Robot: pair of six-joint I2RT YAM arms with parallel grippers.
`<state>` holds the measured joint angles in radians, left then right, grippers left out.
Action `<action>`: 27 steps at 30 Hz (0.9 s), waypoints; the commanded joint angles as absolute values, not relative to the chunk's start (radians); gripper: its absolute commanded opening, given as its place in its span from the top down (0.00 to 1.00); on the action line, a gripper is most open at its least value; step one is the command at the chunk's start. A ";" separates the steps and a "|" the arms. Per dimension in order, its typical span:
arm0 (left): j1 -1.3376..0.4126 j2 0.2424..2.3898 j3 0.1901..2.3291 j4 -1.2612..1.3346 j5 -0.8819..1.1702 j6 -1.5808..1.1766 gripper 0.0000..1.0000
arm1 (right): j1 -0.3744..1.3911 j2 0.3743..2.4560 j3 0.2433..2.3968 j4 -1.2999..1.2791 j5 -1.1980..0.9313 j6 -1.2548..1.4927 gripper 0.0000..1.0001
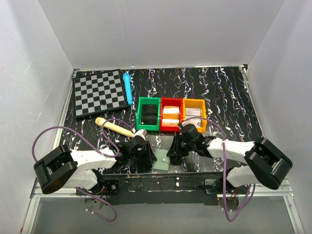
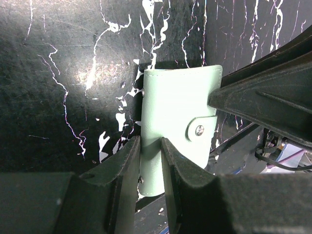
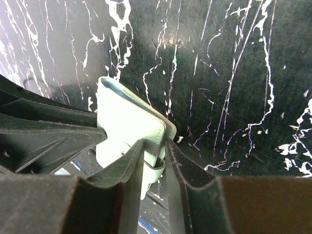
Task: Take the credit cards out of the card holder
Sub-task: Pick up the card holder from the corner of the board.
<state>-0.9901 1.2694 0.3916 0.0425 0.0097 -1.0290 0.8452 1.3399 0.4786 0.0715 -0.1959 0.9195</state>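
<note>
The card holder (image 1: 161,161), a pale grey-green wallet, is folded shut near the table's front edge between both arms. In the left wrist view my left gripper (image 2: 150,148) is shut on the card holder's (image 2: 173,107) spine-side edge, and its snap tab (image 2: 200,129) is fastened. In the right wrist view my right gripper (image 3: 155,156) is closing on the tab edge of the card holder (image 3: 126,124). From above, the left gripper (image 1: 147,155) sits at its left and the right gripper (image 1: 174,152) at its right. No cards show.
A green bin (image 1: 148,102), a red bin (image 1: 170,101) and an orange bin (image 1: 194,102) stand in a row just behind the grippers. A wooden stick (image 1: 114,126), a blue marker (image 1: 128,88) and a chessboard (image 1: 99,91) lie at the back left.
</note>
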 commanded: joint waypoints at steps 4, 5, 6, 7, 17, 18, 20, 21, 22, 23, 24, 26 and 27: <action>-0.988 1.269 0.379 0.061 0.000 -1.016 0.76 | 0.850 1.342 0.492 0.150 -0.229 0.936 0.82; -0.988 1.266 0.379 0.061 0.000 -1.015 0.76 | 0.848 1.339 0.492 0.150 -0.227 0.936 0.86; -0.988 1.262 0.377 0.063 0.000 -1.017 0.76 | 0.850 1.339 0.491 0.150 -0.229 0.936 0.92; -0.989 1.259 0.376 0.064 0.000 -1.016 0.76 | 0.850 1.338 0.489 0.149 -0.230 0.936 0.97; -0.986 1.128 0.282 0.142 -0.024 -1.029 0.64 | 0.844 1.236 0.463 0.115 -0.242 0.922 0.99; -0.986 1.105 0.258 0.164 -0.035 -1.032 0.63 | 0.845 1.224 0.466 0.104 -0.250 0.919 0.99; -0.986 1.036 0.204 0.239 -0.049 -1.026 0.62 | 0.842 1.203 0.471 0.084 -0.258 0.910 0.99; -0.986 1.010 0.177 0.271 -0.058 -1.029 0.59 | 0.842 1.194 0.472 0.075 -0.261 0.908 0.99; -0.986 0.979 0.157 0.296 -0.072 -1.035 0.56 | 0.844 1.184 0.477 0.057 -0.265 0.904 0.99; -0.986 0.950 0.134 0.311 -0.083 -1.042 0.52 | 0.842 1.175 0.483 0.040 -0.270 0.897 0.99; -0.986 0.919 0.115 0.325 -0.098 -1.046 0.49 | 0.842 1.169 0.488 0.025 -0.275 0.890 0.99; -0.986 0.862 0.088 0.348 -0.113 -1.046 0.43 | 0.842 1.149 0.500 0.002 -0.281 0.876 0.99; -0.985 0.833 0.080 0.357 -0.123 -1.040 0.41 | 0.842 1.140 0.506 -0.032 -0.284 0.868 0.99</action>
<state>-0.9901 0.9287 0.1150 0.2539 -0.0532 -1.0405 0.8398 1.1828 0.4744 0.0414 -0.2493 0.9054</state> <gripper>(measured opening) 0.552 0.028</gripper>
